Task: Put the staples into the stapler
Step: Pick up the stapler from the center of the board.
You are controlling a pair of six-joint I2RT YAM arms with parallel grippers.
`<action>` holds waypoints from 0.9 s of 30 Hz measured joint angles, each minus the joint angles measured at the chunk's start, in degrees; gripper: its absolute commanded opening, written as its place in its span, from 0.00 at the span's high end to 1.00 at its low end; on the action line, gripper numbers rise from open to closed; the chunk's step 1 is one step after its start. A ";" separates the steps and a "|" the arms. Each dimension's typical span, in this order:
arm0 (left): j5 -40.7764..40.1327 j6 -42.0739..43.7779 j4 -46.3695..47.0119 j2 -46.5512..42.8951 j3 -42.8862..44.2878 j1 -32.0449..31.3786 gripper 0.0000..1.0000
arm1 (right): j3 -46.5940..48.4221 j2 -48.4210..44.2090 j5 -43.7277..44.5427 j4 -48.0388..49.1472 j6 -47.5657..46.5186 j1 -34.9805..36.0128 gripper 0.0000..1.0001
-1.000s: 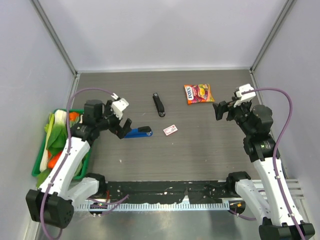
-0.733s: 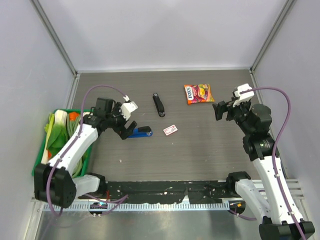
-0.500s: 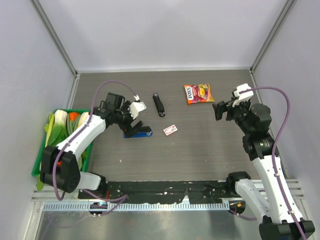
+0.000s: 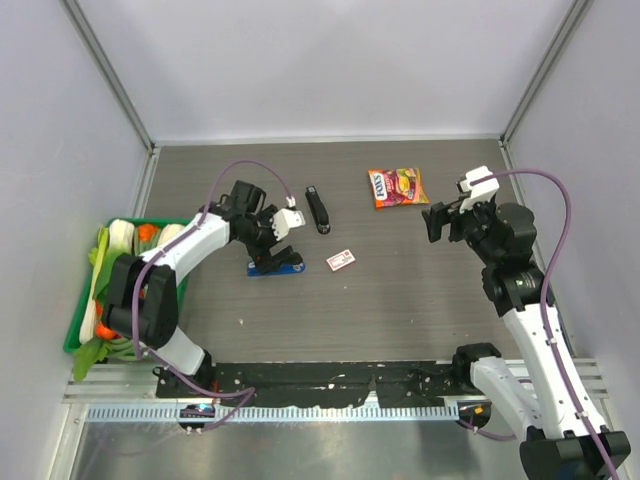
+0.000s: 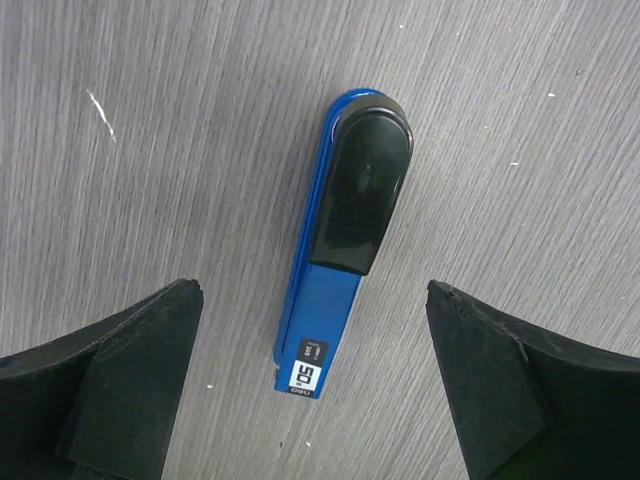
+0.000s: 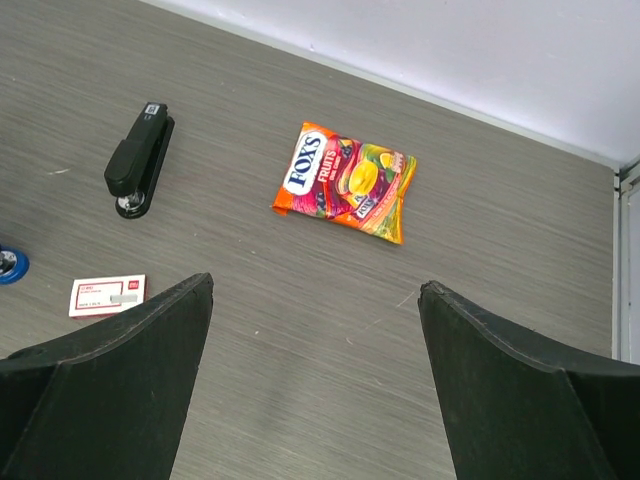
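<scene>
The stapler [image 4: 317, 209] is slim and all black, lying towards the back of the table's middle; the right wrist view shows it too [image 6: 137, 163]. The staples themselves are hidden; only a small white-and-red box [image 4: 340, 260] [image 6: 107, 295] lies in front of the stapler. My left gripper [image 4: 273, 252] [image 5: 312, 290] hangs open over a blue-and-black stapler [image 5: 345, 235], one finger on each side, not touching it. My right gripper [image 4: 437, 222] [image 6: 315, 285] is open and empty above the table's right side.
An orange snack bag [image 4: 398, 187] [image 6: 346, 182] lies at the back right. A green basket [image 4: 70, 335] of vegetables stands at the left edge. Grey walls close in the table on the left, back and right.
My left arm has swung right, away from the basket, and now holds its open gripper over the blue stapler. The right arm has barely moved.
</scene>
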 measured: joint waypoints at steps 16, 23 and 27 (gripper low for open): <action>1.92 3.28 -2.05 7.96 4.72 -0.85 0.09 | 0.00 1.44 1.68 -0.46 -1.66 2.49 0.11; 1.97 2.21 -2.10 9.07 4.72 -1.05 0.43 | 0.00 1.92 3.04 -0.46 -2.43 3.74 0.11; 2.16 1.62 -2.38 9.20 4.72 -1.09 0.62 | 0.00 1.97 3.32 -0.42 -2.62 3.78 0.11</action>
